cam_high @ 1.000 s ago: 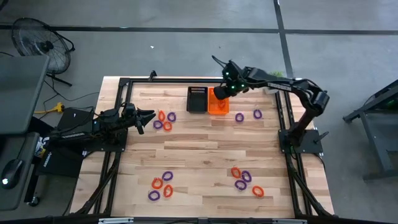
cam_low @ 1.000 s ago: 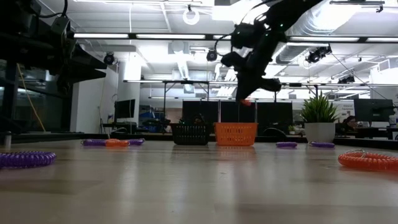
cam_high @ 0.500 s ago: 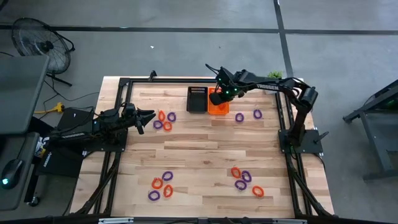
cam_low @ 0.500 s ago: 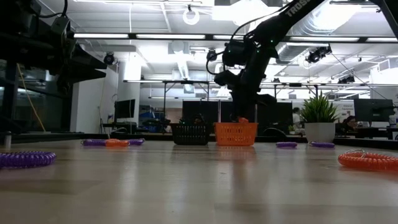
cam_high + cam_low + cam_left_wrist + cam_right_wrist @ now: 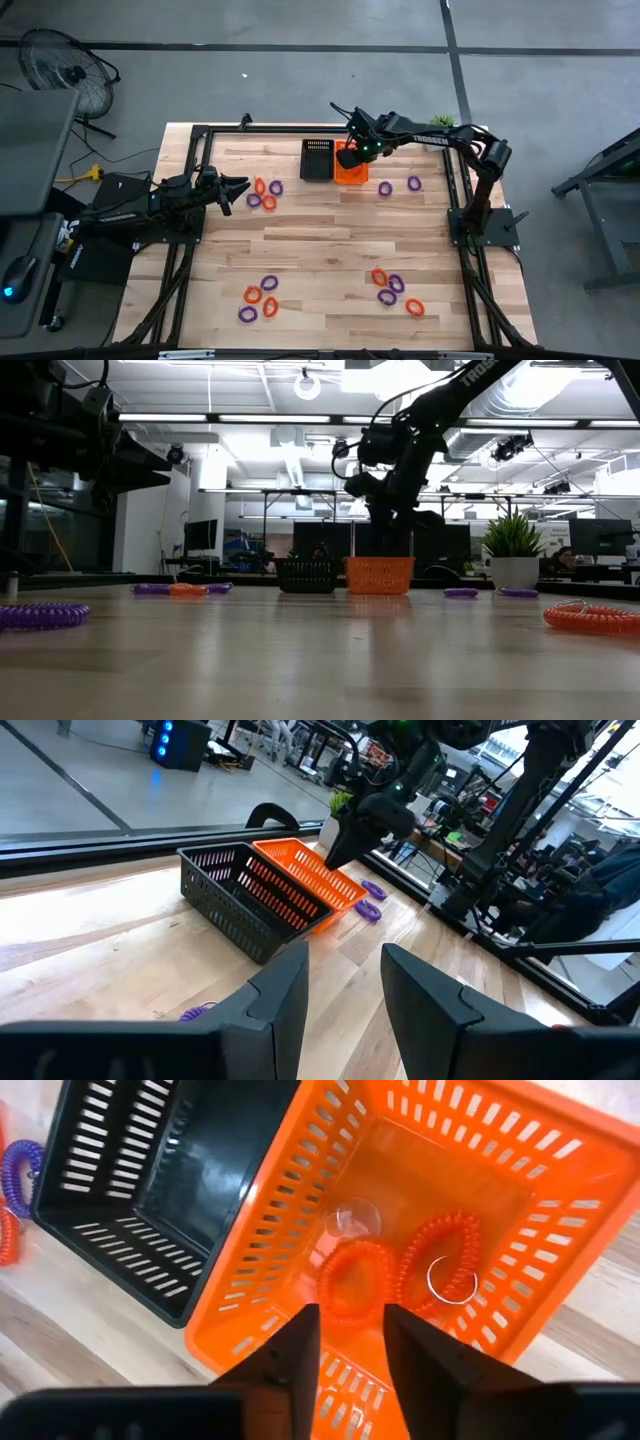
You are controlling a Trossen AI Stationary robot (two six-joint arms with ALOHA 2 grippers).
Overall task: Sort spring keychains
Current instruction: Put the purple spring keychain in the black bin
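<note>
So the right gripper just let go above the orange basket, fingers apart now. Its orange keychain landed inside, beside another orange one. One more sorted, plenty left on the table.

white "TROSSEN" lettering along the right arm, partly cut off in the low view
</note>
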